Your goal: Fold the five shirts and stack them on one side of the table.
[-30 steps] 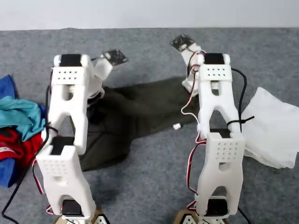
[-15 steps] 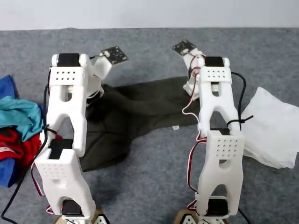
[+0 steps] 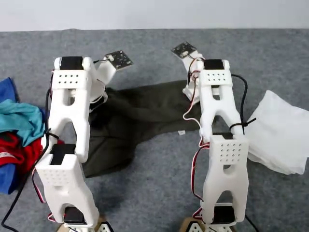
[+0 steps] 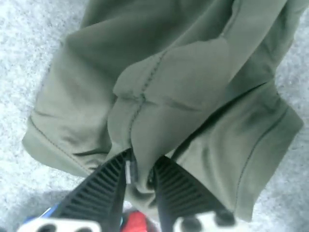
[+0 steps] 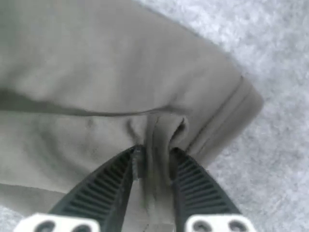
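The olive shirt (image 3: pixel 145 113) is pinched by left gripper (image 4: pixel 142 162) at 10 o'clock. Same by right gripper (image 5: pixel 153 154), 2 o'clock.

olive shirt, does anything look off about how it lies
Yes. The olive shirt lies bunched and askew, not flat; the left gripper and right gripper each pinch a fold of it.

The right gripper (image 5: pixel 151 162) pinches a fold of the olive shirt (image 5: pixel 96 72) above the grey table (image 5: pixel 270 58).
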Robot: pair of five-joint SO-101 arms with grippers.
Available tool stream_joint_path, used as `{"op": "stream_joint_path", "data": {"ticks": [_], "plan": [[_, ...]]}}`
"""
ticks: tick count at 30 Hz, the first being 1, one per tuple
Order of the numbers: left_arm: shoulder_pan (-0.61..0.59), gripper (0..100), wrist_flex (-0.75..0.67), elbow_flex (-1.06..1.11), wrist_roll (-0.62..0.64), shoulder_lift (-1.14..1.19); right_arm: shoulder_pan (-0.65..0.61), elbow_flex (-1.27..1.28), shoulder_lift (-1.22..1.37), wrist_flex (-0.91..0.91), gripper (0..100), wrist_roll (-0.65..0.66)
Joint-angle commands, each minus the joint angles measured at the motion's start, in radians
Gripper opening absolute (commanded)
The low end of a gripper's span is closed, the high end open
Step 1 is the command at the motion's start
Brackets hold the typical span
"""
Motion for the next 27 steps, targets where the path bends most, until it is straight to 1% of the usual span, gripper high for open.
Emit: {"op": "stream_joint_path", "data": {"ticks": [1, 6, 9, 14, 18, 24, 27], "plan": [[-0.008, 1, 0.012, -0.001, 0.006, -0.061, -0.005, -0.012, -0.054, -0.019, 1.0, -0.006], [-0.008, 1, 0.012, -0.002, 0.006, -0.071, 0.025, -0.012, -0.176, -0.018, 1.1, -0.005], [-0.008, 1, 0.009, -0.007, 0.006, -0.072, 0.036, -0.012, -0.232, -0.022, 1.1, 0.02], [-0.009, 1, 0.008, -0.028, 0.006, -0.072, 0.051, -0.012, -0.266, -0.073, 1.1, 0.014], [-0.023, 1, -0.005, -0.145, 0.008, -0.061, 0.054, -0.012, -0.236, -0.197, 1.1, 0.014], [-0.078, 1, -0.187, -0.309, 0.092, -0.02, 0.053, -0.012, -0.157, -0.516, 1.1, 0.012], [-0.103, 1, -0.27, -0.38, 0.114, 0.023, 0.051, -0.012, -0.125, -0.641, 1.1, 0.012]]}}
